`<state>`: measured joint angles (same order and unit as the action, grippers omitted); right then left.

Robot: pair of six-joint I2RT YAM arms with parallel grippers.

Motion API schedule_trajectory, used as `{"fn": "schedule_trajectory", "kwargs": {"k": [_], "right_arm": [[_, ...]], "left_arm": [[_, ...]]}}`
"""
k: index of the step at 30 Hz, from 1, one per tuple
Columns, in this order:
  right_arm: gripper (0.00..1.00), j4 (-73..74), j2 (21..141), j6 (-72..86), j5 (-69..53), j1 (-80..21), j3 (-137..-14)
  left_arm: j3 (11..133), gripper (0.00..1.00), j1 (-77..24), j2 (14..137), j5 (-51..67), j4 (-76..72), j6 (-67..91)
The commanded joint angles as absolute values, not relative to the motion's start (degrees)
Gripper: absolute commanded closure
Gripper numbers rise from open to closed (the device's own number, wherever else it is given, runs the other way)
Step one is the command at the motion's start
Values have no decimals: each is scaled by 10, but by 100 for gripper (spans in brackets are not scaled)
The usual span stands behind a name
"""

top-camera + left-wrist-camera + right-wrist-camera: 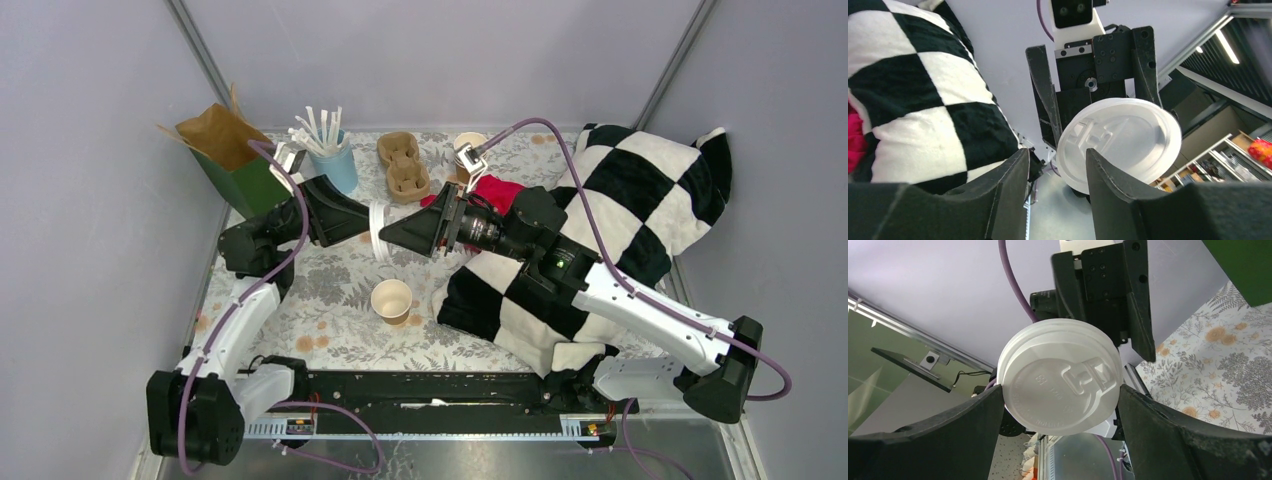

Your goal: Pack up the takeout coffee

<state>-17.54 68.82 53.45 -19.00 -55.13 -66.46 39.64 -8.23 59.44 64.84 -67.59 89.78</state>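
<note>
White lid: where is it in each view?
Top external: white lid left of centre, above the open paper cup.
Left wrist: right of centre.
Right wrist: centre.
Landmark: checkered blanket, right in top external, left in left wrist; absent from right wrist.

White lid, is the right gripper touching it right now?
Touching. The right wrist view shows the white lid wedged in the right gripper, rim against both fingers.

We see the lid (1060, 377) as smooth white plastic with a faint sheen, and the fingers (1173, 435) of the right gripper (1060, 390) as matt, grainy black plastic. We also make out a matt paper cup (391, 298), a plush cloth blanket (640, 190), a creased paper bag (215, 135) and a matt printed tablecloth (330, 290).
</note>
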Motion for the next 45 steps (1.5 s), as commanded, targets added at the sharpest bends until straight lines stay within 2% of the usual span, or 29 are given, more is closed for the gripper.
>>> {"fn": "schedule_trajectory", "kwargs": {"k": [1,5,7,8,9,10,12,14,16,19,28,31,39,45], "right_arm": [[12,-202,667,535,-180,-539,-654],[12,-163,659,509,-167,-517,-642],[12,-114,652,470,-141,-512,-641],[12,-81,651,444,-125,-512,-644],[12,-45,651,418,-108,-511,-648],[12,-13,653,393,-89,-511,-653],[11,58,662,346,-62,-512,-665],[11,111,684,305,-54,-512,-681],[11,162,718,271,-46,-521,-708],[11,240,800,215,31,-566,-769],[13,426,1029,166,176,-662,-978],[13,492,1085,164,189,-678,-1050],[13,567,1149,178,184,-697,-1126],[12,575,1165,184,179,-701,-1122]], "left_arm": [[400,47,-46,565,659,-649,864],[388,36,-9,538,678,-571,824],[403,30,-3,509,658,-371,698],[435,25,-2,497,620,-184,591],[480,17,-1,492,552,-11,428],[526,15,-1,497,474,141,347],[613,11,-1,523,272,337,273],[678,10,0,551,133,439,250],[700,10,-1,545,70,455,247],[673,10,-1,501,5,421,255],[566,10,-1,505,-48,364,235],[545,5,-1,508,-64,355,240],[511,1,-1,507,-115,334,246],[511,1,-1,509,-125,333,249]]}}
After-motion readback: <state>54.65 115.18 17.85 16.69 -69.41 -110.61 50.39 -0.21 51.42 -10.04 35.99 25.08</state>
